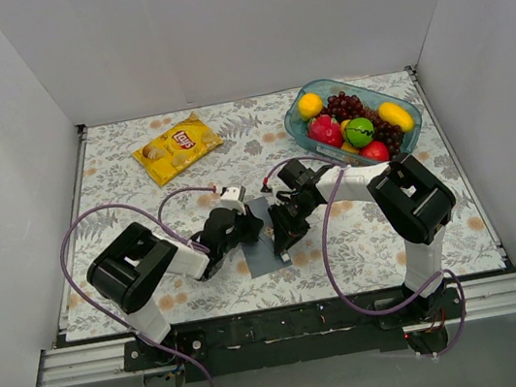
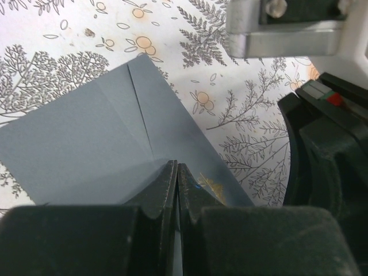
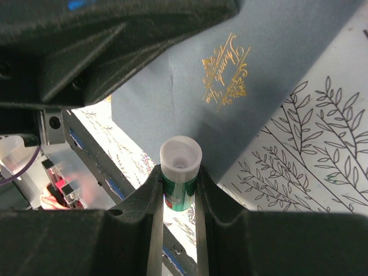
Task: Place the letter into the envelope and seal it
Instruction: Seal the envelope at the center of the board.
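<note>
Flat at centre of floral bench (image 1: 118, 176), a slate-blue envelope (image 1: 260, 257). Over its 9 o'clock edge, left claw (image 1: 244, 227); over its 3 o'clock edge, right claw (image 1: 284, 243). Towards 11 o'clock, yellow crisp bag (image 1: 177, 148). Towards 1 o'clock, clear bowl (image 1: 298, 126) of fruit.

Black arms (image 1: 132, 267), white links (image 1: 186, 260), purple cables (image 1: 324, 247), matte black pincers (image 2: 175, 169).

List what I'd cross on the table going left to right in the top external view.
Lay's crisp bag → grey-blue envelope → bowl of fruit. Both arms overlap these, so I've left them out.
</note>
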Controlling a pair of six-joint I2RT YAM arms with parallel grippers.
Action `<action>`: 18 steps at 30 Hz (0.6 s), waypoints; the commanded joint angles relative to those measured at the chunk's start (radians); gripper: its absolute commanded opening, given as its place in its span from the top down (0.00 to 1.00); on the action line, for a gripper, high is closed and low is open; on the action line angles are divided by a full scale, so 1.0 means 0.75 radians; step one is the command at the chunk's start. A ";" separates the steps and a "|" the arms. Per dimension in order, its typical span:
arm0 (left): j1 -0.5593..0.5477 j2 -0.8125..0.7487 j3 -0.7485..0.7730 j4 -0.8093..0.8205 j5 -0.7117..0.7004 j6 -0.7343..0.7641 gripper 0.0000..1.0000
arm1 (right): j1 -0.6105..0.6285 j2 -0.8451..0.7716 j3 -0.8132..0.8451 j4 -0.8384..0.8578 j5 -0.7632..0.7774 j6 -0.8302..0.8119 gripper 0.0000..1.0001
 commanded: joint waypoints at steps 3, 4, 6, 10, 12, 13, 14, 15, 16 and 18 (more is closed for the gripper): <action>-0.064 -0.017 -0.086 -0.206 -0.060 -0.035 1.00 | -0.003 0.034 -0.032 -0.042 0.096 -0.049 0.99; -0.068 -0.025 -0.092 -0.210 -0.067 -0.040 1.00 | -0.005 0.032 -0.034 -0.040 0.098 -0.049 0.99; -0.074 -0.032 -0.110 -0.223 -0.075 -0.064 1.00 | -0.003 0.034 -0.034 -0.040 0.096 -0.047 0.99; -0.085 -0.062 -0.166 -0.223 -0.075 -0.103 1.00 | -0.003 0.034 -0.032 -0.040 0.096 -0.049 0.99; -0.099 -0.085 -0.182 -0.225 -0.075 -0.113 1.00 | -0.005 0.034 -0.030 -0.040 0.098 -0.049 0.99; -0.107 -0.091 -0.186 -0.227 -0.073 -0.121 1.00 | -0.005 0.036 -0.030 -0.040 0.096 -0.049 0.99; -0.115 -0.097 -0.192 -0.231 -0.073 -0.123 1.00 | -0.005 0.038 -0.030 -0.042 0.094 -0.047 0.99; -0.131 -0.101 -0.192 -0.233 -0.077 -0.126 1.00 | -0.005 0.038 -0.030 -0.038 0.094 -0.049 0.99; -0.140 -0.103 -0.192 -0.235 -0.077 -0.130 1.00 | -0.007 0.038 -0.030 -0.038 0.094 -0.047 0.99; -0.164 -0.105 -0.188 -0.245 -0.077 -0.138 1.00 | -0.005 0.038 -0.030 -0.038 0.092 -0.047 0.99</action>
